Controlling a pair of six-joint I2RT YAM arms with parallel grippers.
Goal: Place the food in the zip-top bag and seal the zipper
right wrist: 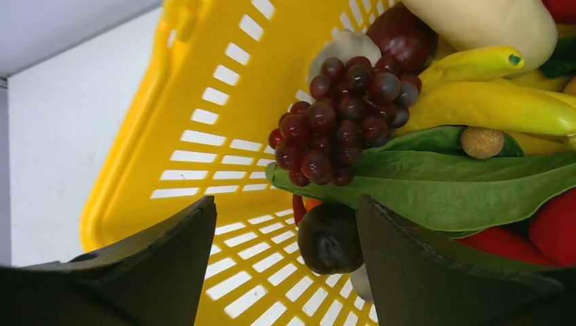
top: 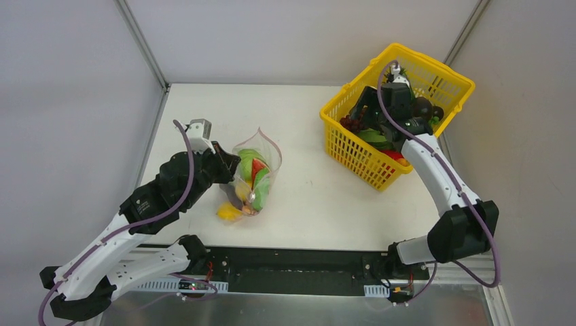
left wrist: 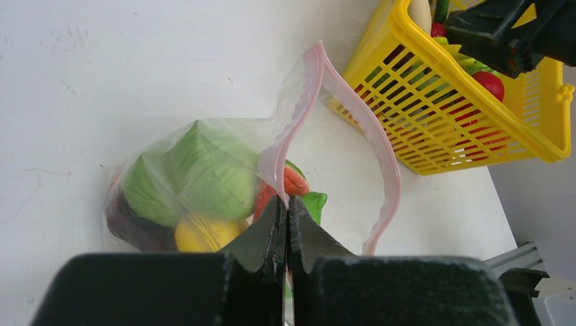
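Bag (top: pixel 256 173), overhead view: on table (top: pixel 319 204), left of centre, mouth gaping toward far side, green, red and yellow food (top: pixel 248 166) inside; basket (top: pixel 356 156) far right.
Left wrist view: left gripper (left wrist: pixel 284 207) pressed together, pinching one lip of open zipper (left wrist: pixel 382 156).
Right wrist view: right gripper (right wrist: pixel 284 204) spread apart inside basket, over grapes (right wrist: pixel 339 115), leaf (right wrist: pixel 441 183), bananas (right wrist: pixel 489 105).
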